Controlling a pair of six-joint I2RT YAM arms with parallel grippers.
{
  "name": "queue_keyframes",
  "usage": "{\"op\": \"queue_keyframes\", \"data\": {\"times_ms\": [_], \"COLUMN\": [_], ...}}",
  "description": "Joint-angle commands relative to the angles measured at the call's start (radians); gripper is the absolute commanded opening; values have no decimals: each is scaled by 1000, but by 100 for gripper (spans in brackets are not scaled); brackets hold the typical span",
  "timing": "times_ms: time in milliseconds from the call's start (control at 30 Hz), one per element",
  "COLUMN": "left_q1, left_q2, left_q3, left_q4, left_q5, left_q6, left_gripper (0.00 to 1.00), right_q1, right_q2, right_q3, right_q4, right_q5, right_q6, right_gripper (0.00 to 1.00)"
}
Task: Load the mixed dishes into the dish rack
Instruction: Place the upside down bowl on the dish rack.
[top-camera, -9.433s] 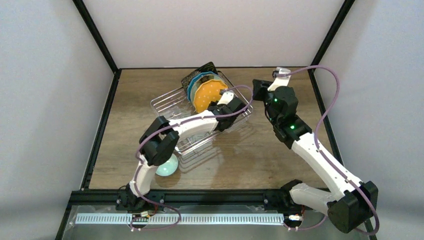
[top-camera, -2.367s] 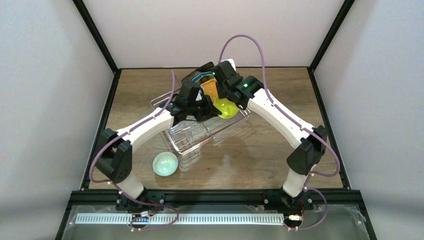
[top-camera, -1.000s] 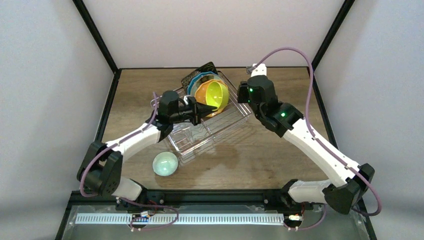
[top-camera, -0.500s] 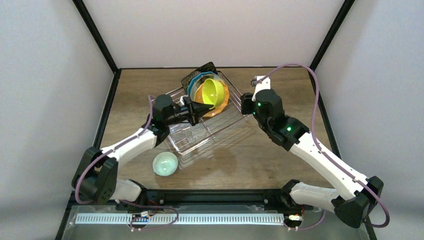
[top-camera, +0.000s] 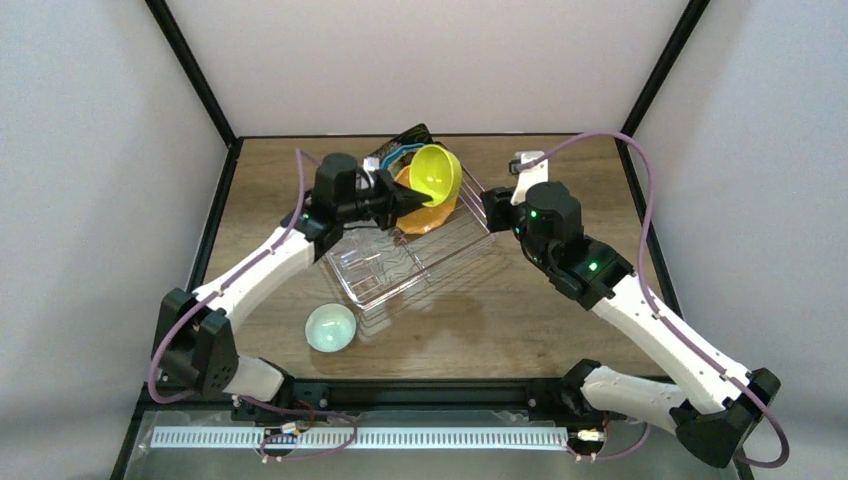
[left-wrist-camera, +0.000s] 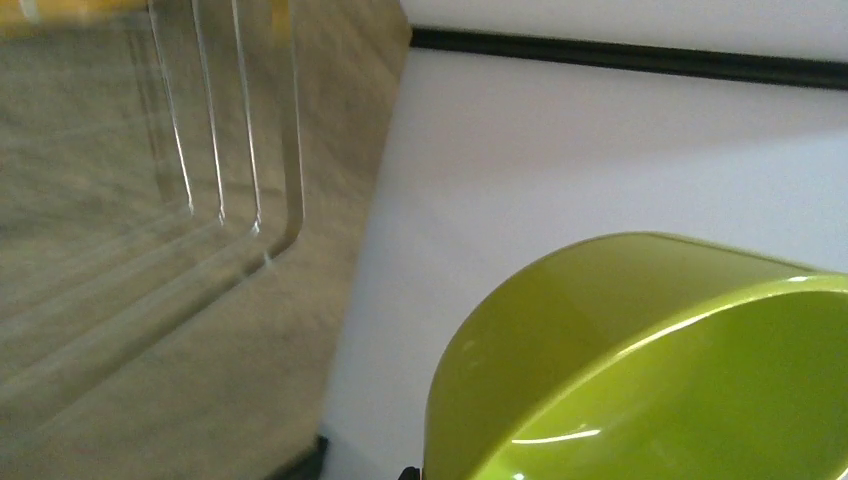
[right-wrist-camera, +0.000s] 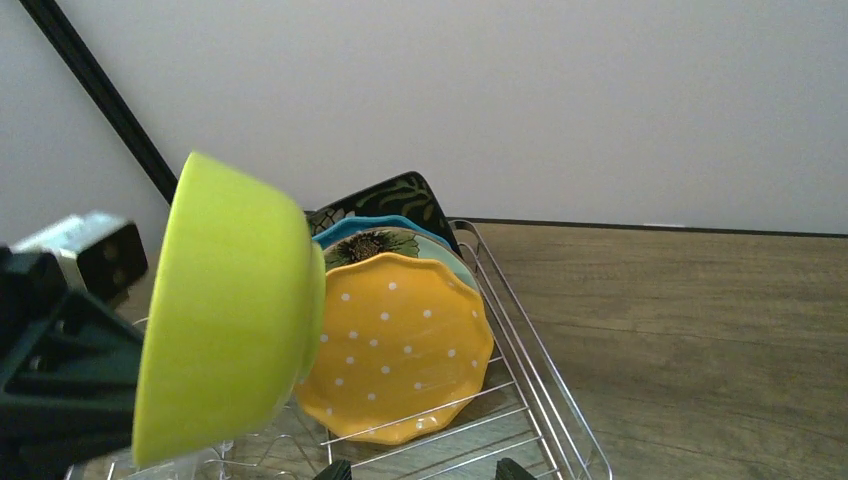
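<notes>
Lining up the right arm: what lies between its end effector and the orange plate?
The rack's wires and the green bowl lie before the orange plate, per the right wrist view; the bowl overlaps its left edge.

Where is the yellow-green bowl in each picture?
Top external: bowl at top centre, above the far end of the rack.
Left wrist: bowl fills the lower right; rack wires at upper left.
Right wrist: bowl on the left, tipped sideways; rack at lower right.
Shared landmark: the rack.
</notes>
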Motion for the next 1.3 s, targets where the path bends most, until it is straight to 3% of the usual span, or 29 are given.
{"op": "queue_keyframes", "data": {"times_ms": [0, 267, 600, 1033, 1267], "left_q1": [13, 19, -76, -315, -379], "left_q2": [24, 29, 41, 242, 347], "left_q3": [156, 216, 233, 381, 418], "left_q4": [-406, -568, -550, -577, -564], "left_q5": [-189, -599, -1051, -1400, -1567], "left_q6": [448, 693, 864, 806, 817], "left_gripper": [3, 3, 3, 3, 3], "right_q1": [0, -1, -2, 0, -2], "right_q2": [-4, -26, -21, 49, 38], "right_q3": [61, 86, 81, 73, 37], "right_q4": [-55, -126, -148, -131, -91], "right_q5": [-7, 18, 97, 238, 328], "right_q6": [-8, -12, 16, 41, 77], "right_gripper": [82, 83, 83, 83, 83]}}
